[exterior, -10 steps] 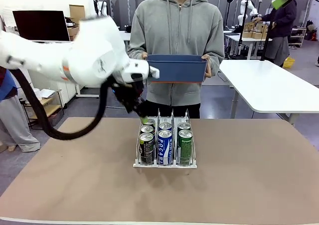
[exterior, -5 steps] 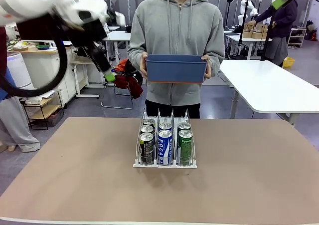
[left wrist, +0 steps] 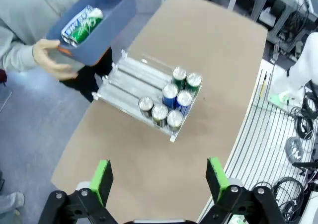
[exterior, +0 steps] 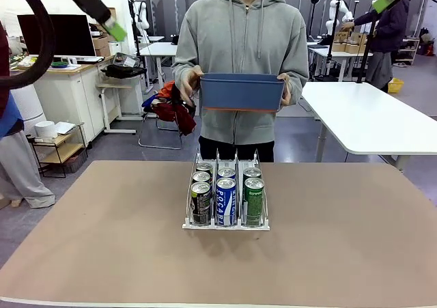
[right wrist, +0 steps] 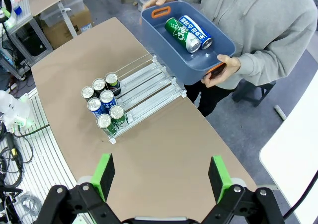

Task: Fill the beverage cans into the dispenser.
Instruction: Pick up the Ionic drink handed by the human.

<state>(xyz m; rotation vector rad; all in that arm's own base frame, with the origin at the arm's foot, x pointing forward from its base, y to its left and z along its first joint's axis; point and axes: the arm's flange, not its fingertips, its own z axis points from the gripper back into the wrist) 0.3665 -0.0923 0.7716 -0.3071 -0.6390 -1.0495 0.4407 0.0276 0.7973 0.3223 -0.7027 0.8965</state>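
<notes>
Bright, even room light falls from above. The worktop (exterior: 102, 253) is flatly lit, with only a faint, short shadow beside the dispenser (exterior: 225, 225). Tops of the cans (right wrist: 106, 97) glint mildly. Both wrist views bow lines near their edges. The left wrist view is softer, its fingers (left wrist: 102, 179) slightly blurred.

Glossy metal cans (exterior: 226, 197) in a white wire dispenser (exterior: 225, 225); matt blue plastic bin (exterior: 242, 93); matt tan tabletop (exterior: 102, 240).

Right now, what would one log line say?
left gripper: open, empty | right gripper: open, empty | dispenser: seven cans | blue bin: two loose cans, person holding
</notes>
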